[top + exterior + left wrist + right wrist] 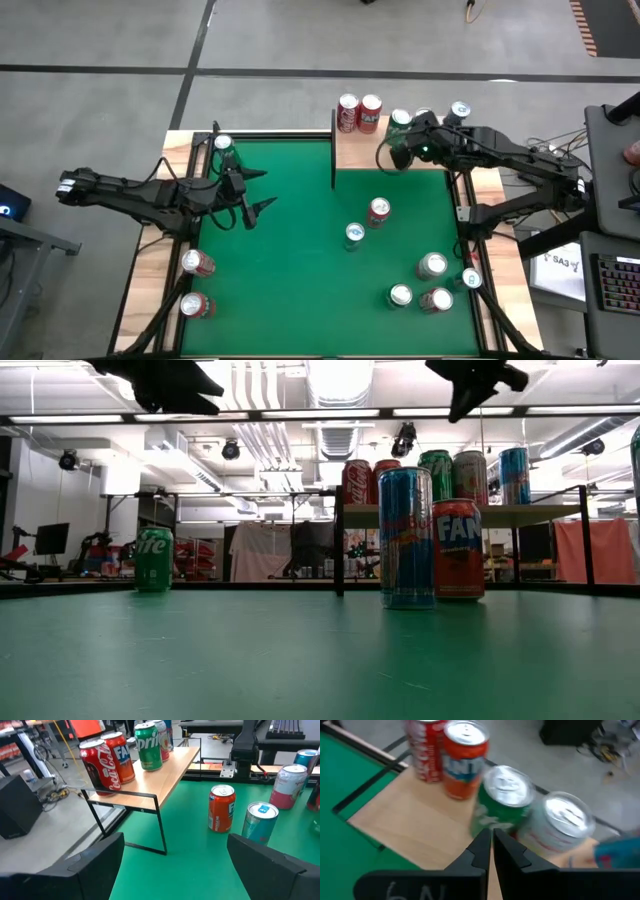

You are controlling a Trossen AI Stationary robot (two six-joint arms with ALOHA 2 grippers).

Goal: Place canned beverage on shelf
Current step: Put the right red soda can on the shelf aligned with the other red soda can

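The shelf is a light-wood board on black posts at the table's far edge. Several cans stand on it: two red ones, a green one, a silver one and a blue one. My right gripper hovers over the board's bare near part, just in front of the green can, shut and empty. My left gripper is open and empty over the table's left part, facing the shelf.
An orange can and a blue can stand mid-table. Several more cans stand at the near right. A green can stands at the far left, and two cans on the green table top along its left edge.
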